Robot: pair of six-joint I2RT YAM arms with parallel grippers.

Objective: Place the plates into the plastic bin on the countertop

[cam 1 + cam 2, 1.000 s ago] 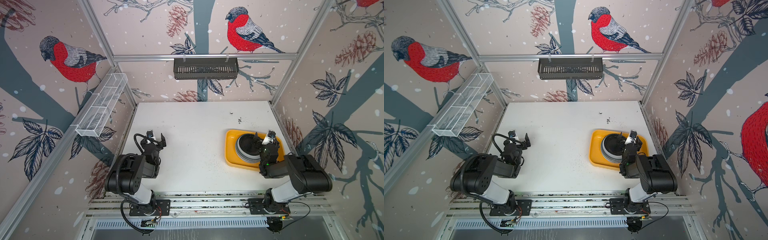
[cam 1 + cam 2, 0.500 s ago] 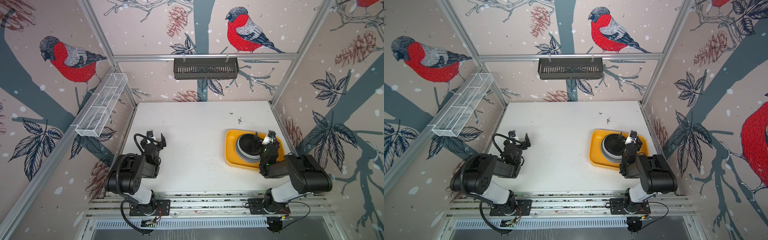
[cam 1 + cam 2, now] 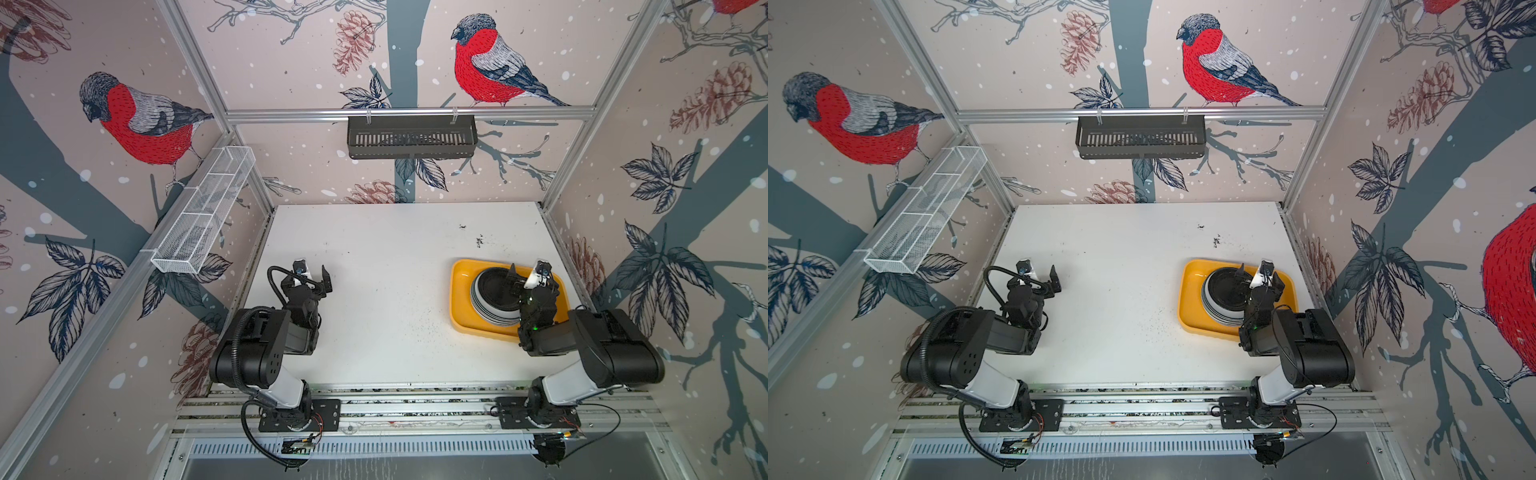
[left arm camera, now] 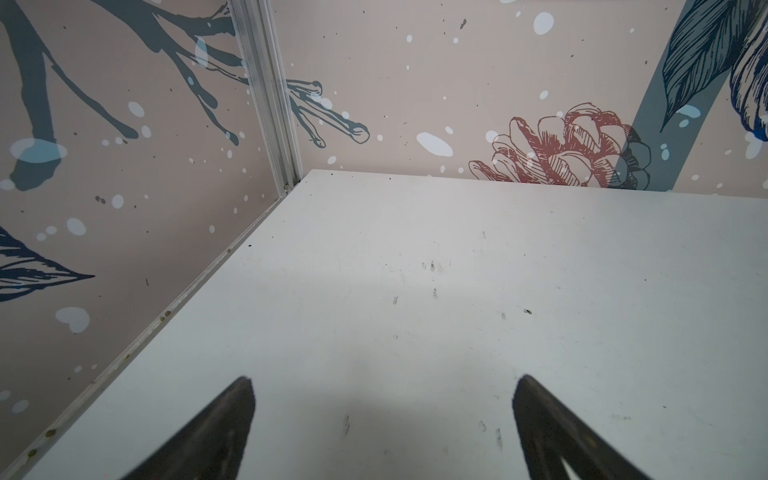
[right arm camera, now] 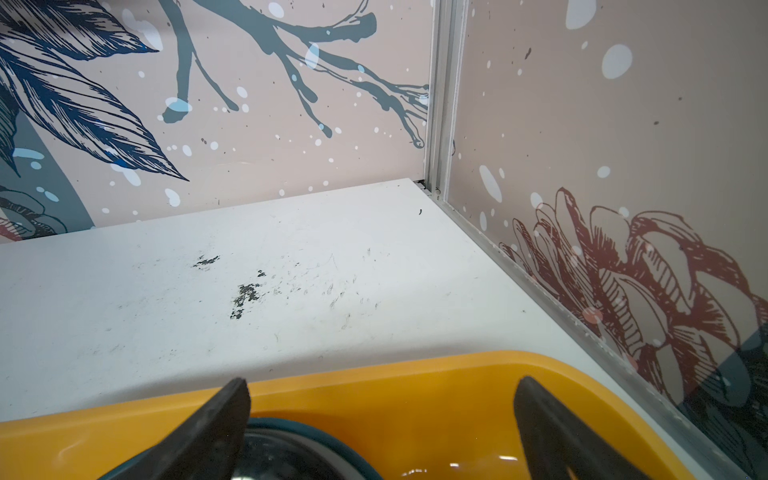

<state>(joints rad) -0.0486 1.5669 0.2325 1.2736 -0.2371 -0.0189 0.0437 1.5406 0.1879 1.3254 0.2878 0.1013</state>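
A stack of plates (image 3: 492, 297) (image 3: 1222, 293), with a black one on top, sits in the yellow-orange plastic bin (image 3: 459, 291) (image 3: 1188, 291) at the right of the white countertop (image 3: 395, 270). My right gripper (image 3: 528, 274) (image 3: 1255, 274) hovers open over the stack's right edge and holds nothing. In the right wrist view its fingers (image 5: 216, 424) frame the bin's far wall (image 5: 415, 399) and the dark rim of the top plate (image 5: 291, 449). My left gripper (image 3: 312, 272) (image 3: 1040, 274) (image 4: 384, 399) stands open and empty over bare countertop at the left.
A black slotted basket (image 3: 411, 137) hangs on the back wall. A white wire-mesh basket (image 3: 203, 212) runs along the left wall. Dark scuffs (image 3: 479, 240) mark the countertop behind the bin. Aluminium rails (image 3: 415, 399) carry both arm bases at the front.
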